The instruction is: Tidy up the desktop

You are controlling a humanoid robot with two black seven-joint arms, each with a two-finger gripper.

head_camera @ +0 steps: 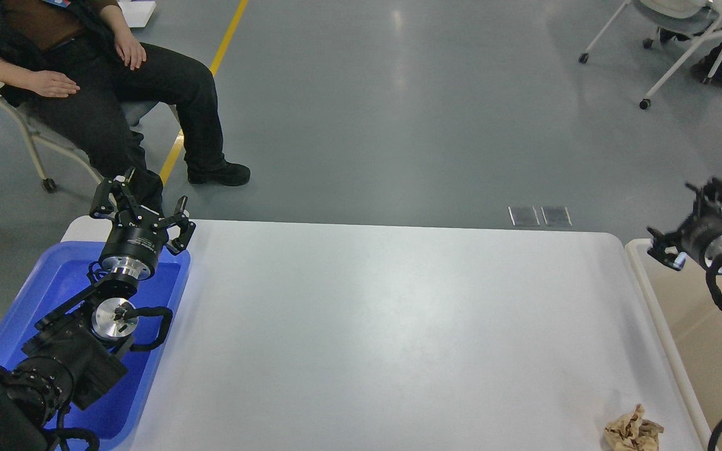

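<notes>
The white desktop [386,326] fills the middle of the view. A crumpled brown paper ball [633,430] lies at its front right corner. My left gripper [140,199] is open and empty, held above the far end of the blue tray [47,285]. My right gripper [671,210] is open and empty, raised above the far left corner of the beige bin [671,351], well behind and above the paper ball.
The blue tray lies on the desktop's left end under my left arm. The beige bin stands off the desktop's right edge. A seated person [116,81] is beyond the far left corner, a wheeled chair [680,37] at the far right.
</notes>
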